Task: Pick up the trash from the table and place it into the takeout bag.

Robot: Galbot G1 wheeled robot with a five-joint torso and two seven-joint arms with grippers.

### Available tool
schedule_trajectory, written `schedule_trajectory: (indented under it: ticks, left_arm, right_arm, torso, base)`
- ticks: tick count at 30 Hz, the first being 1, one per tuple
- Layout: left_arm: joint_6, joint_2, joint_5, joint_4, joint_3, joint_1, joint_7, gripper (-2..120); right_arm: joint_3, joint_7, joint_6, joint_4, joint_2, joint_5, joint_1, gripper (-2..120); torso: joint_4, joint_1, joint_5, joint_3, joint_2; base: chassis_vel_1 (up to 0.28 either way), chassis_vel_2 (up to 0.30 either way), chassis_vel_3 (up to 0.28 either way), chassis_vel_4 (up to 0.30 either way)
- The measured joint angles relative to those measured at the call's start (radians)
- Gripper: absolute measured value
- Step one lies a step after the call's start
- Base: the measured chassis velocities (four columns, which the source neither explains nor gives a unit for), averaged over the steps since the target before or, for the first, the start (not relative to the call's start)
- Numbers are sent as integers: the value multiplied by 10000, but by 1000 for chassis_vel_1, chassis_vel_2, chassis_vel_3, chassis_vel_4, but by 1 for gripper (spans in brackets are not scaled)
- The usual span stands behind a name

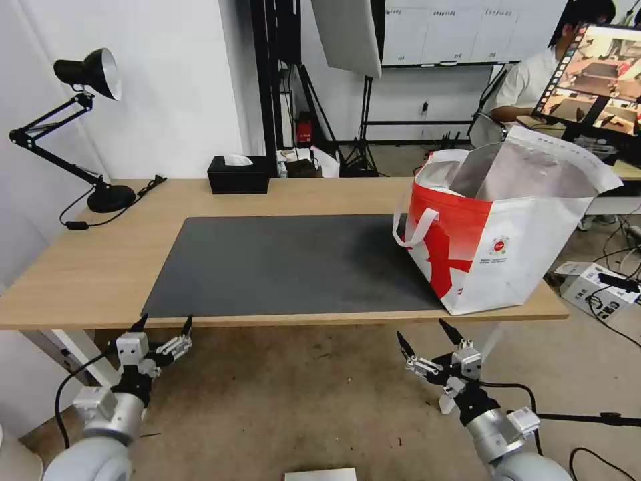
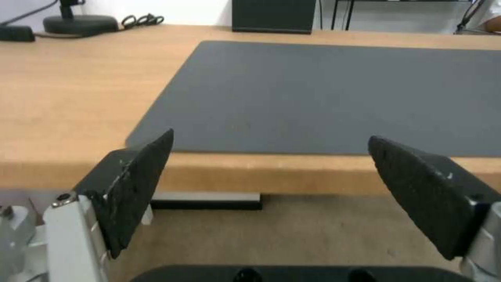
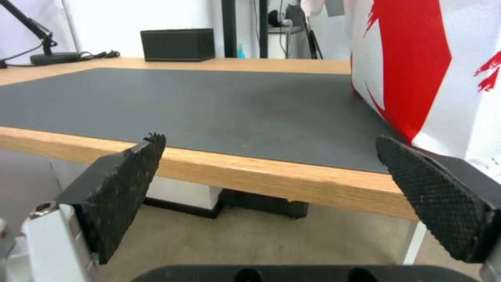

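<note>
The table (image 1: 87, 267) is long and made of light wood. It runs across the middle of the head view. A big dark grey mat (image 1: 287, 264) lies flat on it and reaches almost to the near edge.

The takeout bag (image 1: 497, 234) stands upright on the right end of the table, at the right of the head view. Part of it sits on the mat's right end. It is white with a red panel and a small round logo. Its top is open and the shiny silver inside shows. A white loop handle (image 1: 415, 227) hangs down its left side.

The left gripper (image 1: 163, 325) is at the lower left of the head view. It is about level with the tabletop, just in front of the near edge, and its arm comes up from the bottom left corner. Its two black fingers point up toward the table and are spread wide apart, with nothing between them.

The right gripper (image 1: 427, 334) is at the lower right of the head view, also in front of the table edge and near the bag's bottom corner. Its arm comes up from the bottom right corner and leans a bit to the left. Its fingers are spread wide too, with nothing in them.

A black tissue box (image 1: 238, 174) sits at the far edge of the table, upper middle. A black desk lamp (image 1: 80, 120) stands at the upper left.
</note>
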Motion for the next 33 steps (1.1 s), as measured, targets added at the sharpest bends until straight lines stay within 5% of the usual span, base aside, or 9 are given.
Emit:
schedule_trajectory:
  ticks: [33]
  left_arm:
    - [-15,-95,66,-123,58,174,-5,100]
  right_arm:
    - [0,0,0,0,0,0,0,100]
  torso:
    - [0,0,0,0,0]
  base:
    - [0,0,0,0]
